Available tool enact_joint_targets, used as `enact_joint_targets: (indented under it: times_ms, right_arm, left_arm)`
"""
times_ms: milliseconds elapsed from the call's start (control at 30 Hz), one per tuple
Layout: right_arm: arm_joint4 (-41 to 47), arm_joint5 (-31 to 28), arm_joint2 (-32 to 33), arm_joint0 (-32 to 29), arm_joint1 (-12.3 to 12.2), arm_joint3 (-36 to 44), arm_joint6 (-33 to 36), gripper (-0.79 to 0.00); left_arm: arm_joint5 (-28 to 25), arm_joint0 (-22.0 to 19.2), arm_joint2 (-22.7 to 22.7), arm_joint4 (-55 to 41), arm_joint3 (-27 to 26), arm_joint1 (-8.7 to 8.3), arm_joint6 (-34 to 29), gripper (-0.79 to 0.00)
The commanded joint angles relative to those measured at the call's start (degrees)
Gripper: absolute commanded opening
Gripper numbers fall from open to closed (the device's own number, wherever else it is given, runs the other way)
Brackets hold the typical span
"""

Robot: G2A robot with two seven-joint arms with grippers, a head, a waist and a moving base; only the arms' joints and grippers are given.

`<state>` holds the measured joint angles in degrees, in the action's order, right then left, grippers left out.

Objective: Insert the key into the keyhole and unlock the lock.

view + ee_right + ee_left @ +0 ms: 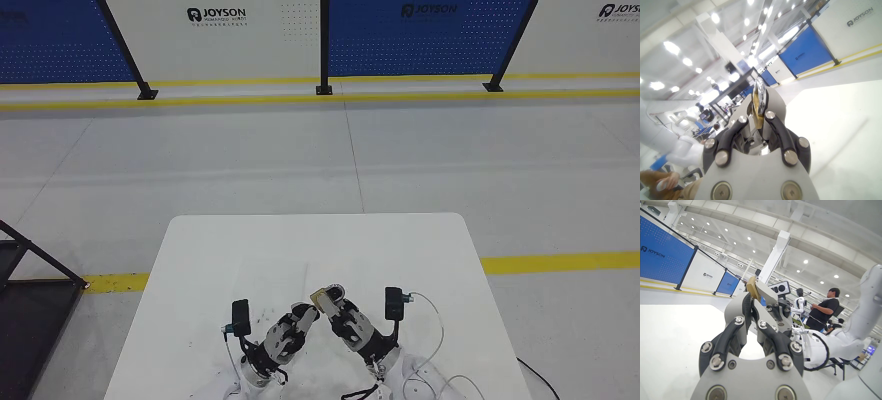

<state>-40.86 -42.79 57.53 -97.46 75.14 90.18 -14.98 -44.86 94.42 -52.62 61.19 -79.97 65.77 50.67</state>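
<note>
A brass padlock (322, 296) is held above the white table (300, 250) near its front edge, where both grippers meet. My right gripper (760, 101) is shut on the padlock (758, 118), brass body between the fingers and chrome shackle (761, 91) sticking out past the tips. In the left wrist view the padlock (751, 286) sits just beyond my left gripper (751, 301), clamped by a grey right finger (765, 292). The left gripper is shut on a small dark key (752, 308), mostly hidden by the pads, its tip against the padlock's underside.
The two arms (285, 335) (358, 328) crowd the front middle of the table, with thin cables (430, 340) trailing at the right. A black rack (30, 270) stands off the table's left side. A blue and white barrier (320, 40) lines the far floor.
</note>
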Motion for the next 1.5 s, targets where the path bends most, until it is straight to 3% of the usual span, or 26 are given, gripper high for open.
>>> enact_joint_targets:
  times_ms: [0, 367, 567, 700, 767, 833, 1467]
  right_arm:
    - [-0.1, 0.1, 0.0, 0.0, 0.0, 0.0, -0.1, -0.785]
    - [0.1, 0.9, -0.2, 0.0, -0.1, 0.2, -1.3, -0.785]
    - [0.5, 0.8, -0.2, 0.0, -0.1, 0.2, -2.0, -0.785]
    - [0.6, 0.7, -0.2, 0.0, -0.1, 0.3, -2.2, -0.785]
    - [0.6, 0.6, -0.2, -0.1, -0.2, 0.3, -2.4, -0.785]
    - [0.6, 0.6, -0.1, -0.1, -0.2, 0.3, -2.4, -0.785]
    - [-0.4, 0.6, -0.5, -0.1, -0.4, 0.3, -2.4, -0.785]
  left_arm:
    - [1.1, -0.1, 0.2, 1.4, 0.4, 0.16, 1.0, -0.785]
    - [2.6, -0.9, 1.1, 4.6, 2.1, 0.79, 4.9, -0.785]
    - [0.2, -0.9, 1.6, 3.6, 2.8, 1.0, 5.4, -0.785]
    - [-2.5, -1.0, 1.8, 1.5, 3.0, 1.08, 4.2, -0.785]
    - [-3.8, -1.0, 1.6, 0.2, 3.0, 1.05, 3.2, -0.733]
    - [-4.7, -1.0, 1.3, -0.8, 2.9, 0.99, 2.0, -0.785]
    - [-7.2, -0.3, -0.1, -5.4, 1.0, 1.0, -4.8, -0.785]
